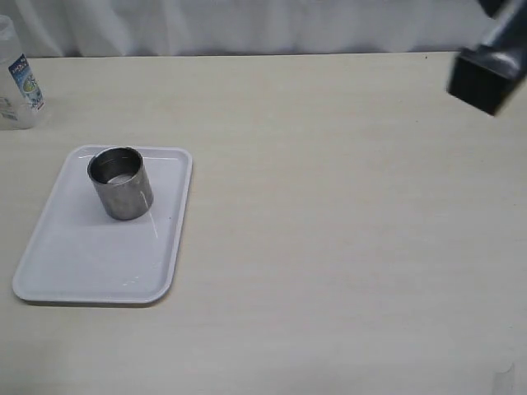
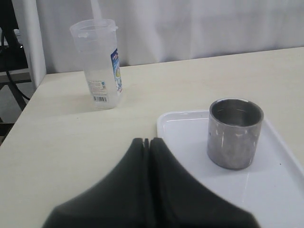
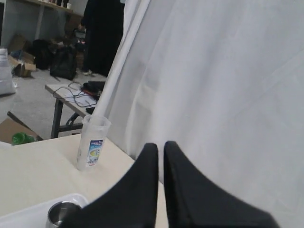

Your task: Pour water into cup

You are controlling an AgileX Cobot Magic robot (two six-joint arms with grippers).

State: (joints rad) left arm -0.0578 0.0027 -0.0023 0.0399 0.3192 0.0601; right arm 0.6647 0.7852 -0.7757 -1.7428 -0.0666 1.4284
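Note:
The steel cup (image 1: 121, 183) stands upright at the far end of a white tray (image 1: 82, 255) on the left of the table. It also shows in the left wrist view (image 2: 234, 134) and partly in the right wrist view (image 3: 61, 214). I cannot make out any water in it. My left gripper (image 2: 146, 141) is shut and empty, well above the table just short of the tray's corner (image 2: 178, 130) and apart from the cup. My right gripper (image 3: 160, 145) is shut and empty, raised far to the right. Only a black part of the right arm (image 1: 487, 76) shows in the exterior view.
A taller translucent plastic container with a blue-white label (image 1: 16, 86) stands upright at the far left edge of the table, beyond the tray; it also shows in the left wrist view (image 2: 100, 64) and the right wrist view (image 3: 92, 142). A white curtain hangs behind the table.

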